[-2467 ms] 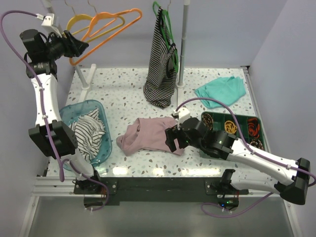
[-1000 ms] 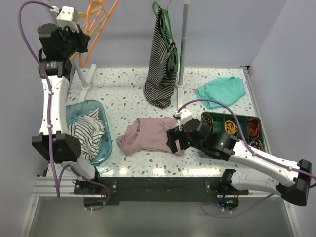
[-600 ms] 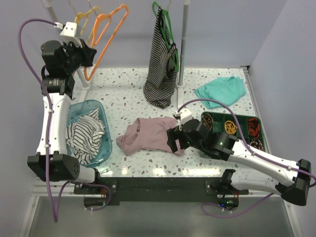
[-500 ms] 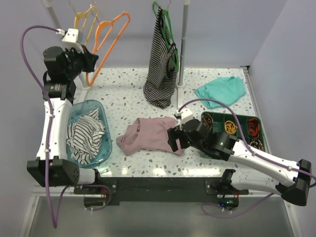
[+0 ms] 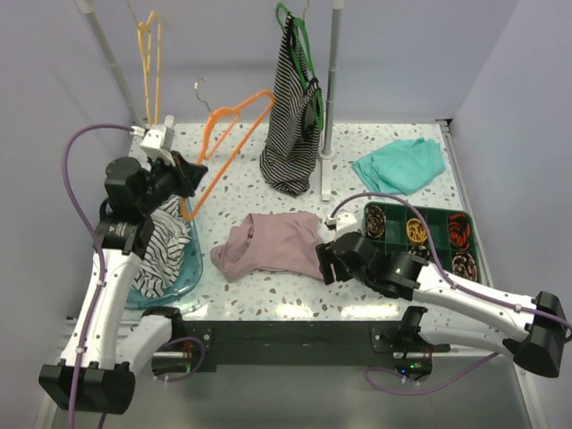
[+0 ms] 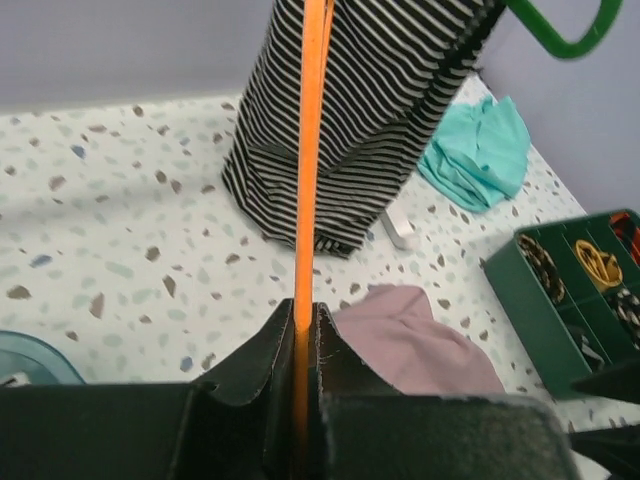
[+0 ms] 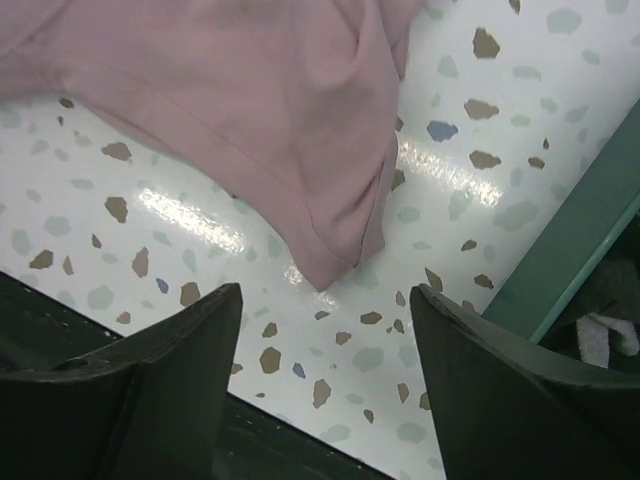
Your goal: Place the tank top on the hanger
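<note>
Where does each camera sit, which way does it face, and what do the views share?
Top external: above and behind, looking down on the table; both arms show.
Left wrist: behind the left hand, looking along the gripped hanger toward the striped top; its fingers show.
Right wrist: behind the right hand, looking down at the tank top hem; its open fingers show.
Shared: the tank top appears in all three views.

So the tank top point(image 5: 273, 246) is plain dusty pink, the hanger point(image 6: 311, 150) bright orange, the hanging top point(image 5: 293, 125) black-and-white striped, the cloth point(image 5: 399, 165) teal, the counter point(image 5: 268, 290) white with speckles.
</note>
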`<state>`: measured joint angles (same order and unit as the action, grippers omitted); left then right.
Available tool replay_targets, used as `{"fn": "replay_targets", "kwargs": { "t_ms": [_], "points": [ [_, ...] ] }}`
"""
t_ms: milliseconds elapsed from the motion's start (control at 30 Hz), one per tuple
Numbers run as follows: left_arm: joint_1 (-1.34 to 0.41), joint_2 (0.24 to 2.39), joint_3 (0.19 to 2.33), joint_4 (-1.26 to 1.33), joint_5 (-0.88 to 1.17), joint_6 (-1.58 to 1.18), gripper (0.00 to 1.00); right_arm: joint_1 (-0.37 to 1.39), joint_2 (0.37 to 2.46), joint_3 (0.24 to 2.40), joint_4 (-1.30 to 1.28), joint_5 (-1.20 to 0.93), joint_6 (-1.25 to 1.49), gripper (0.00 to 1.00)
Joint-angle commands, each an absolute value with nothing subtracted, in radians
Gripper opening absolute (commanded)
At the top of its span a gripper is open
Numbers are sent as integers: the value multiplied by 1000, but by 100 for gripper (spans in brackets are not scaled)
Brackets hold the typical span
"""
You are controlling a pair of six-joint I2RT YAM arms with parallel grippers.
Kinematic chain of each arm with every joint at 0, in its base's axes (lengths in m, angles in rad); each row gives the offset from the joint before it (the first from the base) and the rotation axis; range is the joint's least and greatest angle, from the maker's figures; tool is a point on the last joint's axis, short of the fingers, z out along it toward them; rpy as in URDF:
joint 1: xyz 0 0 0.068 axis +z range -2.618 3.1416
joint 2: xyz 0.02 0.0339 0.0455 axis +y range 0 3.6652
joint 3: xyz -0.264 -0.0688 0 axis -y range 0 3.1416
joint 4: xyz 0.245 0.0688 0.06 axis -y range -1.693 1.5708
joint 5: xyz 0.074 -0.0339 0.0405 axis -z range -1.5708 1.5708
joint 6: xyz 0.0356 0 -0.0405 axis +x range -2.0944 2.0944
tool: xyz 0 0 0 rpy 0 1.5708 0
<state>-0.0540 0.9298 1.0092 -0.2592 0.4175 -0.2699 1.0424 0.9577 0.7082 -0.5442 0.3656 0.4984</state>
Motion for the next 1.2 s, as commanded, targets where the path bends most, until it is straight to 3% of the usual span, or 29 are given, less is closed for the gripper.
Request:
{"fn": "replay_targets", "kwargs": {
  "t_ms": [0, 133, 267, 467, 667, 733, 867, 967, 1167],
  "points": [
    [-138, 815, 907, -262, 393, -345, 0, 1042, 928, 623, -456, 315, 569, 63],
    [-181, 752, 816, -325, 379, -359, 0, 1046, 949, 555, -393, 265, 581, 44],
    [-201, 710, 813, -373, 383, -356, 0, 1054, 1017, 541, -339, 265, 584, 44],
    [-204, 696, 868, -475, 403, -310, 0, 1057, 1109, 558, -291, 314, 575, 53],
    [-204, 686, 902, -525, 399, -282, 0, 1058, 1212, 601, -293, 359, 572, 50],
    [-203, 690, 920, -537, 402, -278, 0, 1057, 1242, 629, -313, 394, 575, 42],
    [-202, 699, 945, -551, 443, -262, 0, 1057, 1262, 696, -350, 448, 560, 15],
    [-204, 701, 959, -577, 466, -230, 0, 1055, 1296, 784, -403, 498, 535, 3],
    [-204, 675, 953, -635, 511, -198, 0, 942, 1397, 931, -420, 497, 474, 0]
  ]
}}
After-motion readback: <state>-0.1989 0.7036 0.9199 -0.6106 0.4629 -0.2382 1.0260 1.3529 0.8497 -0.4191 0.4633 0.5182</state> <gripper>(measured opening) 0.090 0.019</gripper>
